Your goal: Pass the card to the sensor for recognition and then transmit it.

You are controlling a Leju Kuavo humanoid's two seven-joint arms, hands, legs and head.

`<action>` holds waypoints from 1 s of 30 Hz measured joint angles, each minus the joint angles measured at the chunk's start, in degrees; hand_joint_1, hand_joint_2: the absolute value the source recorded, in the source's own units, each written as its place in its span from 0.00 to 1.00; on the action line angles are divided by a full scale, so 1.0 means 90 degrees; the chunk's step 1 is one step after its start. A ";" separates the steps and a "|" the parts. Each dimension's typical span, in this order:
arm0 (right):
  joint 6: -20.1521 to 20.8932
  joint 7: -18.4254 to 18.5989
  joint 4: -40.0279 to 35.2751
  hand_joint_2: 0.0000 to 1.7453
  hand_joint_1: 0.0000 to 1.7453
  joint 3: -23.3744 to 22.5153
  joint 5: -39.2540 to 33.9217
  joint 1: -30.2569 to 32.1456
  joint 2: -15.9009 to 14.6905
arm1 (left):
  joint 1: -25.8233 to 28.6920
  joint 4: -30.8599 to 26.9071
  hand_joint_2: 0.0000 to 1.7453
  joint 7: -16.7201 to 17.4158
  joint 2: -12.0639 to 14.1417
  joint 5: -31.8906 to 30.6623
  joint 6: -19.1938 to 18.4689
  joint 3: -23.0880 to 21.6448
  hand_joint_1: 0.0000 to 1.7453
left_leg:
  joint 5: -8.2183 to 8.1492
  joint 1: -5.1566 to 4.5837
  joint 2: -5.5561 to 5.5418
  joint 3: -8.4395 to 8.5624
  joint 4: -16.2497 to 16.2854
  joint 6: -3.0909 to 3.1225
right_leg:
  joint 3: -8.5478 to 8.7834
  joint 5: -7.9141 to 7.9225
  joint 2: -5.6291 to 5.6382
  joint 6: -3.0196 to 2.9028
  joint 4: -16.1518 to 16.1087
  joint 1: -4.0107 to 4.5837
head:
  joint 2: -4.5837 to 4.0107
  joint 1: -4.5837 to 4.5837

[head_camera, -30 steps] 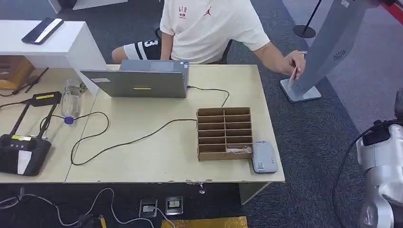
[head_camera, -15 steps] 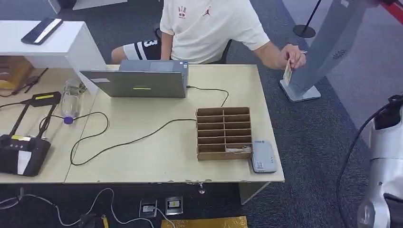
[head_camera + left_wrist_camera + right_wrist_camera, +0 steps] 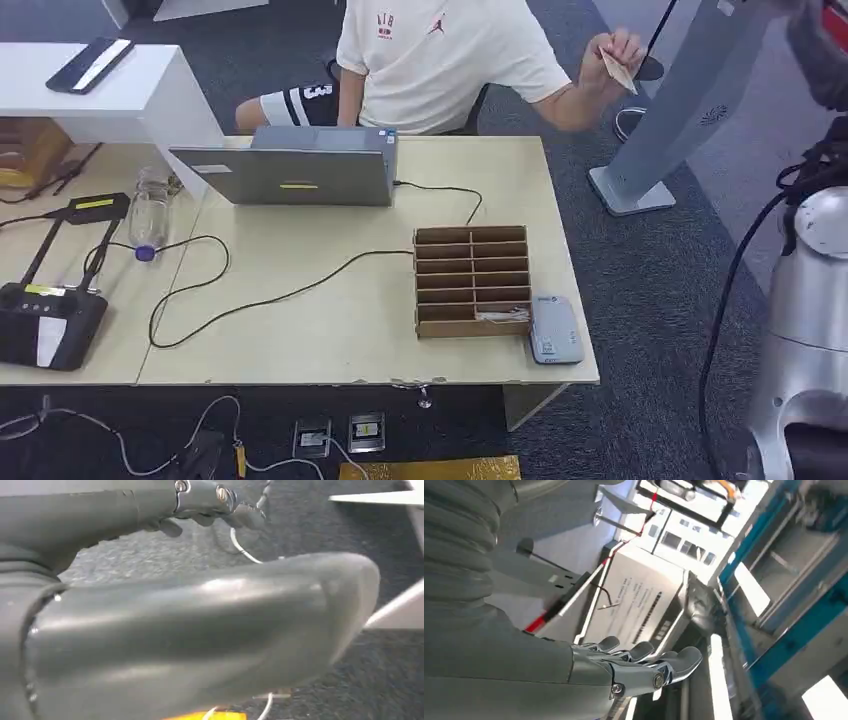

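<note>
**Card held up by the person, not yet in a robot hand**

Currently the card [image 3: 617, 68] is pinched in the person's hand [image 3: 620, 50], raised beside the tilted grey kiosk stand [image 3: 690, 100], well apart from the card reader [image 3: 555, 328] that lies on the table [image 3: 300, 340] touching the cardboard slot box [image 3: 472, 280]. The right hand [image 3: 644, 667] is seen in its wrist view with fingers extended side by side and nothing held; its silver arm is raised at the right edge of the head view. The left hand [image 3: 210, 505] is seen from its wrist, over dark carpet, with fingers slightly curled and nothing visibly gripped.

A handover is judged to be the step in hand. A thin card offered edge-on could be missed or knocked loose if the fingers are closed early or off-centre, and it could be dropped to the carpet. The kiosk stand near the raised arm could be struck during the reach. A skewed grip could later spoil the reading at the sensor.
</note>
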 joint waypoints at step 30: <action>0.0881 -0.0299 0.0603 1.00 1.00 0.2171 0.2315 0.0663 0.0291 | -0.0121 -0.0024 0.00 0.0036 -0.0022 -0.0097 -0.0019 -0.0197 0.00 | 0.0000 0.0003 -0.0001 -0.0013 -0.0001 -0.0001 | -0.0014 -0.0004 0.0001 -0.0005 -0.0001 0.0004 | 0.0000 0.0000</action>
